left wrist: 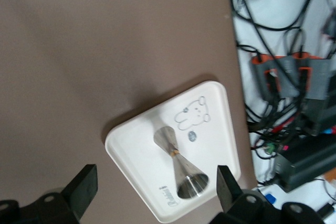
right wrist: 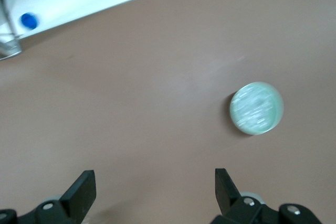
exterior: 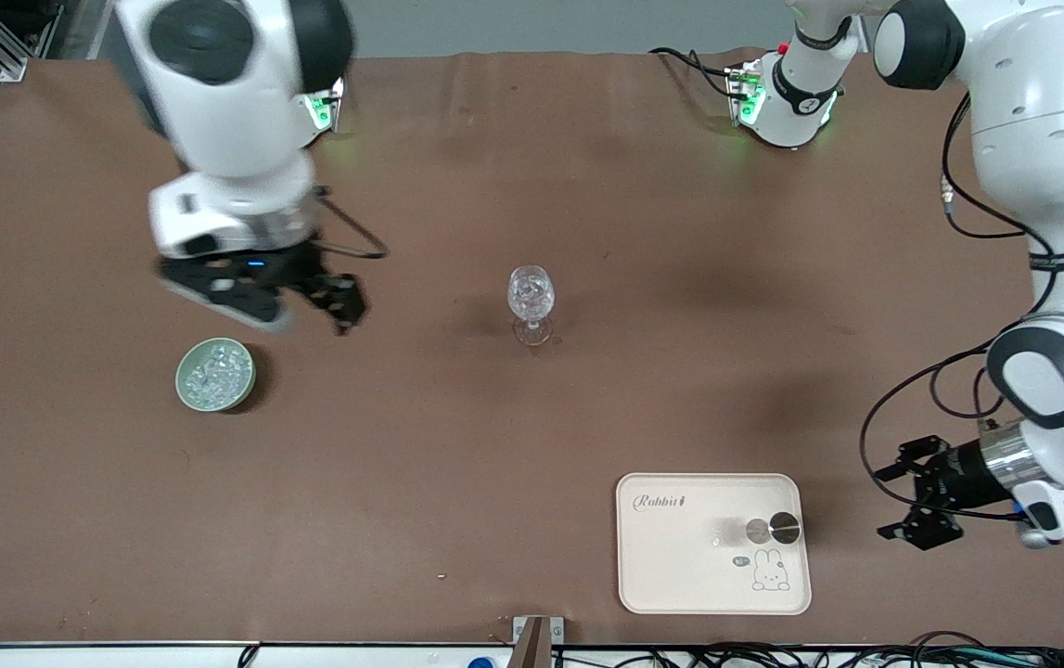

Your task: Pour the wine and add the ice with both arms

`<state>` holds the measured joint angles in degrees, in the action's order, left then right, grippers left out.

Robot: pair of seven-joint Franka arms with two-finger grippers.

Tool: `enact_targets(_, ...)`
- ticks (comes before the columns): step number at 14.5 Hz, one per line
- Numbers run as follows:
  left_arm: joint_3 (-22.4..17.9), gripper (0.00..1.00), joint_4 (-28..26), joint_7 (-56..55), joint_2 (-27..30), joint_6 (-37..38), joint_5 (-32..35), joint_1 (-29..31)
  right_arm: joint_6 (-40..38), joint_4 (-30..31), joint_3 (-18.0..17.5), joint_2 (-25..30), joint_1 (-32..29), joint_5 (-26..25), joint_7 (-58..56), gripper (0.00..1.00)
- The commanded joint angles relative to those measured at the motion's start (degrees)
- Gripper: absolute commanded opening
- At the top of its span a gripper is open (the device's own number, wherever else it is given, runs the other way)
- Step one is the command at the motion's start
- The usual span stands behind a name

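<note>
the right gripper (exterior: 309, 311) hangs with fingers wide and empty over the table, high up near the green bowl (exterior: 215, 374) of ice (exterior: 216, 369), probably so it can reach for a cube to bring to the wine glass (exterior: 531, 295) toward the table's middle. the left gripper (exterior: 907, 501), also wide and empty, waits beside the cream tray (exterior: 680, 575) that carries a steel jigger (exterior: 771, 530), and on this tray i read "rabbit".

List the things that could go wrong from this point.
1. The stemmed glass stands alone mid-table with ice already in its bowl; a sideways brush from either arm could topple it.
2. The right tool, open, hangs between the green bowl of ice and the glass; a low sweep might clip the bowl's rim.
3. The steel jigger stands upright on the rabbit tray; it could tip over when the open left tool grasps it.
</note>
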<state>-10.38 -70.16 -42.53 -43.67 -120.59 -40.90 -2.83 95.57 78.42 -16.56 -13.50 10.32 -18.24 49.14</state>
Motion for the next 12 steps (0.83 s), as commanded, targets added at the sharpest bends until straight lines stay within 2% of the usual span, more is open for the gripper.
enact_targets(1,-0.43,1.0,-1.55,0.16,5.25,1.93,1.34,0.28,-1.08,2.26,7.74,5.49,-0.48,1.79,-13.48,1.0)
enact_targets(2,-0.61,1.0,-1.99,1.55,6.48,3.07,3.69,0.1,-2.91,2.18,11.86,6.98,-0.65,5.89,-18.77,1.0)
enact_targets(3,-0.09,1.0,-2.17,4.96,8.32,4.21,9.72,-0.25,-4.84,2.26,17.04,8.57,-0.65,10.72,-23.78,1.0)
enact_targets(5,1.4,1.0,-2.43,12.87,11.58,7.98,18.89,-0.43,-8.45,2.26,22.78,10.33,-0.92,13.58,-32.06,1.0)
enact_targets(7,2.2,1.0,-3.31,21.65,15.27,11.42,21.29,0.02,-8.73,2.09,23.33,10.69,-6.25,14.37,-39.26,1.0)
enact_targets(9,2.2,1.0,-5.41,30.18,19.57,14.23,24.52,-0.25,-8.82,1.48,24.03,10.6,-7.42,16.65,-45.25,1.0)
enact_targets(12,4.3,1.0,-11.82,35.75,27.74,14.51,30.6,-0.16,-8.64,1.39,23.95,10.43,-8.91,16.66,-45.98,1.0)
